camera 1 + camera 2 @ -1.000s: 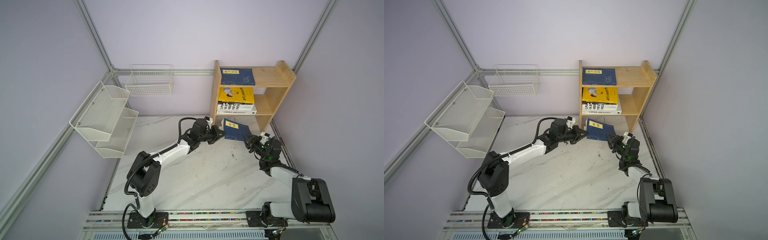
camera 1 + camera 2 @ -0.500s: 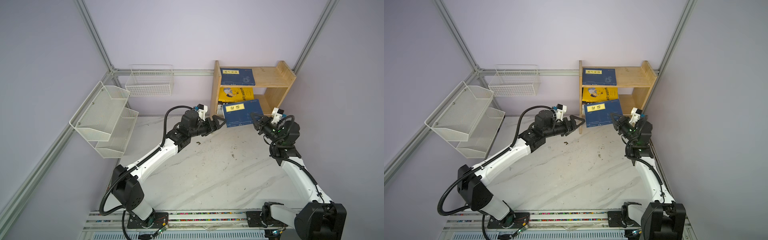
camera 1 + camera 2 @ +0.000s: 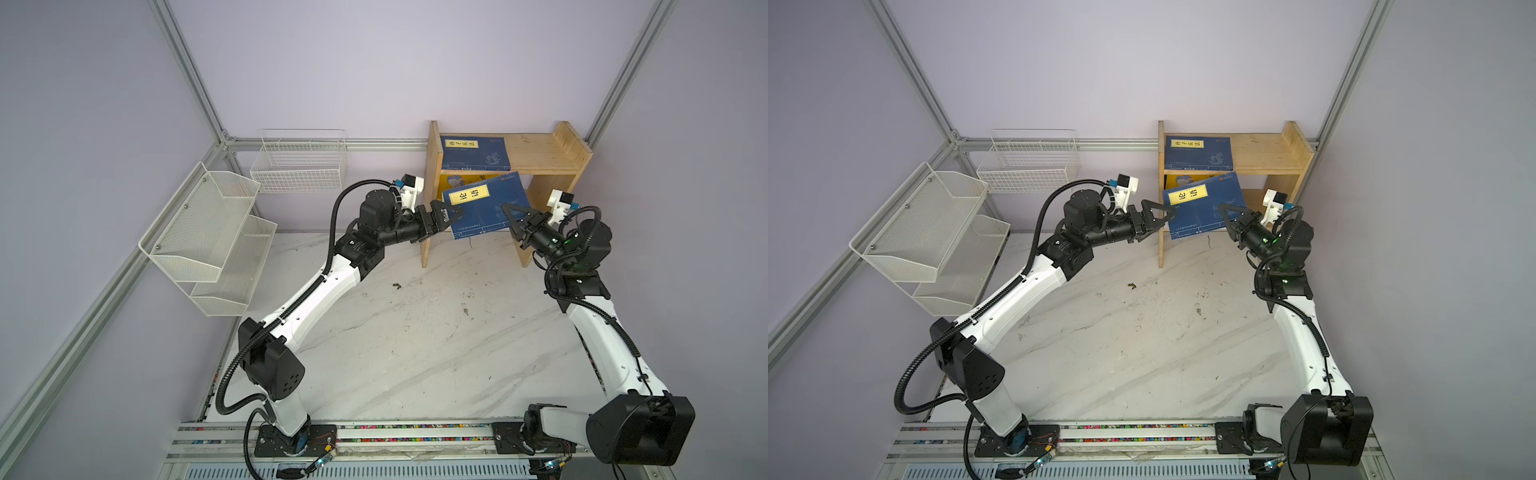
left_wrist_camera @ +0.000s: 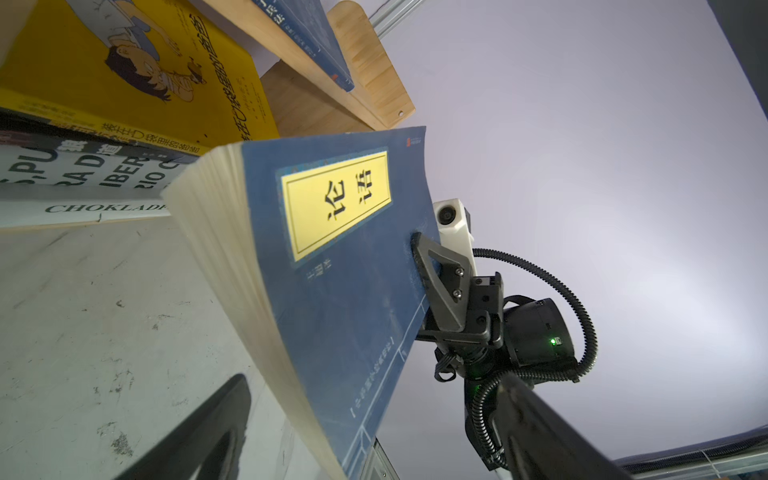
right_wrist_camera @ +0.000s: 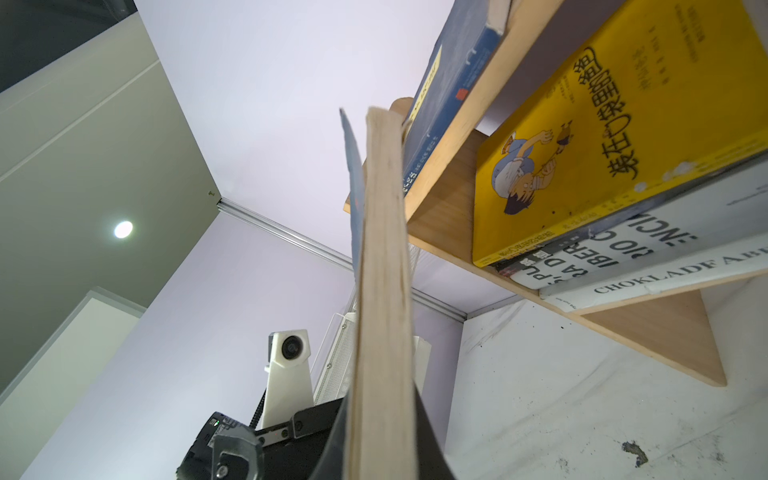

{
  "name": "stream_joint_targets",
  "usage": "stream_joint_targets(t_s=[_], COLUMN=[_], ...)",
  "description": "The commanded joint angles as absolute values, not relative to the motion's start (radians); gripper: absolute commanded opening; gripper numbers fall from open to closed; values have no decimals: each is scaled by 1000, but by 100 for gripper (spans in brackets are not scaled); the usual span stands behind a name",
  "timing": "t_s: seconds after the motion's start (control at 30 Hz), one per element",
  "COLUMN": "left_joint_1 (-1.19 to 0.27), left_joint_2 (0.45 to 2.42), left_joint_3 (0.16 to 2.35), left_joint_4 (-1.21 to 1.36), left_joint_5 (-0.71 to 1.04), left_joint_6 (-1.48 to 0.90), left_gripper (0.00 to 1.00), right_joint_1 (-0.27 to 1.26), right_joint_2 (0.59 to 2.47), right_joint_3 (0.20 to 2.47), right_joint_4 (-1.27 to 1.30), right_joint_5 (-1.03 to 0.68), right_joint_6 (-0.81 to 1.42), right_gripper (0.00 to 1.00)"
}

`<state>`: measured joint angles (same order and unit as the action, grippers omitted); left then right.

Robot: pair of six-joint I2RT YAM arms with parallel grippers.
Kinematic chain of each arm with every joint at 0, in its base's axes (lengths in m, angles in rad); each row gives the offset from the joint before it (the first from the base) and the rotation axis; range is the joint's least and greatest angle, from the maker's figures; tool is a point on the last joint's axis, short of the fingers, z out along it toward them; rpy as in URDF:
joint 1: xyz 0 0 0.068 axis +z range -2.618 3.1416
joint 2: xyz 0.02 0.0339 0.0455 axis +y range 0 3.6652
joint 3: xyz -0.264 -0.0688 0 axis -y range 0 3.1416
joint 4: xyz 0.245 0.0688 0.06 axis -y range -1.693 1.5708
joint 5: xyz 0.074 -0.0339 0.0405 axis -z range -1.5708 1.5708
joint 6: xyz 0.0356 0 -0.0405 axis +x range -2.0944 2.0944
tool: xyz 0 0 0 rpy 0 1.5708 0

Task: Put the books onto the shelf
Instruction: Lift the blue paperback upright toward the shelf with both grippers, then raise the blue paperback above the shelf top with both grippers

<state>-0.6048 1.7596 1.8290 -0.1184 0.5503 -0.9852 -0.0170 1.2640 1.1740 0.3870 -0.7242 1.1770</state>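
Navy-blue paperback with a yellow label [image 3: 484,208] hangs tilted before the light wooden two-tier shelf [image 3: 544,151], above the white marble bench [image 3: 415,332]. The fingers [image 4: 436,270] of the right gripper [image 3: 509,217] pinch one edge; the left gripper [image 3: 454,217] has its own spread at the opposite edge.

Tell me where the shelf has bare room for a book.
Top board: bare between the navy book and the right side panel. Lower board: bare on the right; the stack under the yellow book fills the left.
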Motion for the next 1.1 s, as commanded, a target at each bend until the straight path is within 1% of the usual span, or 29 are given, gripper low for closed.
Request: stream_joint_targets(t_s=[0.0,0.13,0.27,0.4,0.5,0.6,0.7,0.77,0.8,0.87,0.93,0.97,1.0,1.07], left_joint_1=[-606,-605,-604,-604,-604,-606,-610,-609,-609,-609,-609,-608,-606,-593], left_joint_2=[1762,1766,1791,1825,1872,1911,1915,1907,1902,1890,1880,1878,1876,1876], left_joint_3=[1967,1991,2008,2035,2096,2150,2155,2148,2145,2143,2144,2144,2149,2154], left_joint_4=[-155,-234,-195,-11,68,85,98,98,97,88,80,80,81,95], left_joint_5=[561,510,541,608,659,678,669,656,649,633,620,618,619,630], left_joint_6=[-965,-931,-959,-1052,-1117,-1158,-1166,-1159,-1150,-1129,-1104,-1097,-1092,-1094], left_gripper=[90,89,85,69,59,47,33,29,26,18,6,2,0,0], right_joint_1=[-20,-20,-20,-20,-20,-18,-18,-19,-18,-18,-18,-19,-18,-19], right_joint_2=[1256,1258,1258,1259,1261,1270,1281,1287,1290,1296,1299,1299,1299,1295], right_joint_3=[1242,1284,1301,1296,1290,1290,1300,1310,1315,1320,1316,1311,1307,1297], right_joint_4=[497,497,508,505,511,533,523,497,483,468,459,454,446,425], right_joint_5=[-740,-739,-750,-753,-746,-740,-738,-734,-733,-734,-740,-742,-745,-771], right_joint_6=[1211,1210,1221,1218,1219,1230,1218,1194,1182,1171,1165,1162,1155,1132], right_gripper=[11,11,11,11,11,11,11,12,14,19,31,38,45,53])
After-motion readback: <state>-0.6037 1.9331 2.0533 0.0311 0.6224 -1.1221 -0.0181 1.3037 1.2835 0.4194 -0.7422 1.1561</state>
